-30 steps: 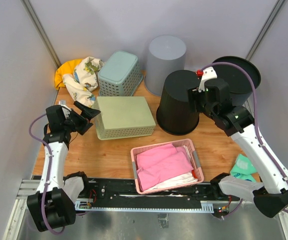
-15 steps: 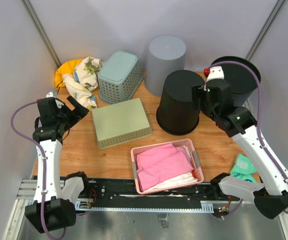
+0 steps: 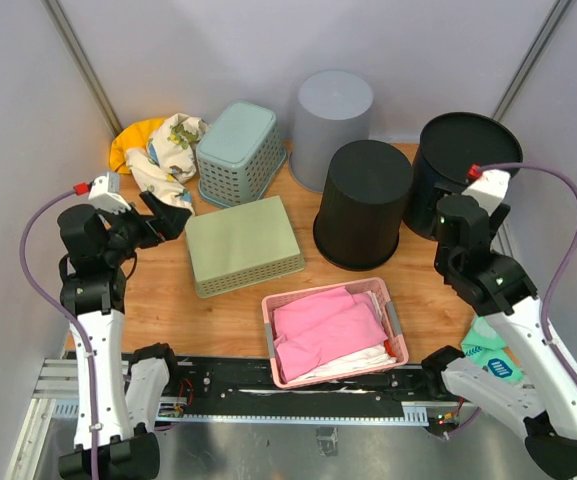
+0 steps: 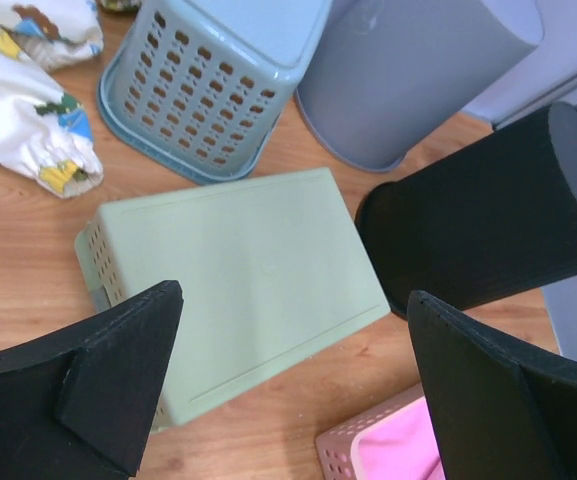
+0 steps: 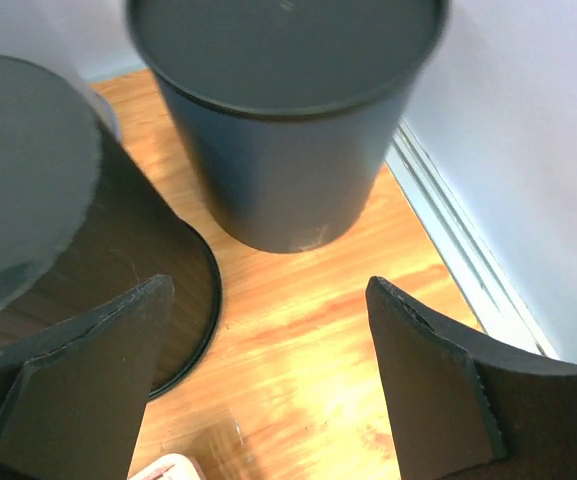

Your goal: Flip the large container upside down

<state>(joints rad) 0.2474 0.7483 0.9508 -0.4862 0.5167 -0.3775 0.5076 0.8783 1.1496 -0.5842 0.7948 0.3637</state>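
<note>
Two grippers spread wide, clamped on nothing: left gripper [image 4: 293,300] above the green basket [image 3: 243,240], right gripper [image 5: 268,290] high between large black bucket [image 3: 363,205] and second black bucket [image 3: 463,150].

Risk, as judged: clipping the large black bucket with a sideways swing of the right gripper, tipping it off its rim or shoving it into the pink basket [image 3: 395,325] just beside.

- Nearest, pink basket: pink cloth [image 3: 323,325] over white.
- Green basket base-up, contents hidden.
- Large black bucket mid-table, already mouth-down.
- Teal basket [image 3: 236,145] and grey bin [image 3: 330,125] inverted too.
- Second black bucket far right, inside unreadable.
</note>
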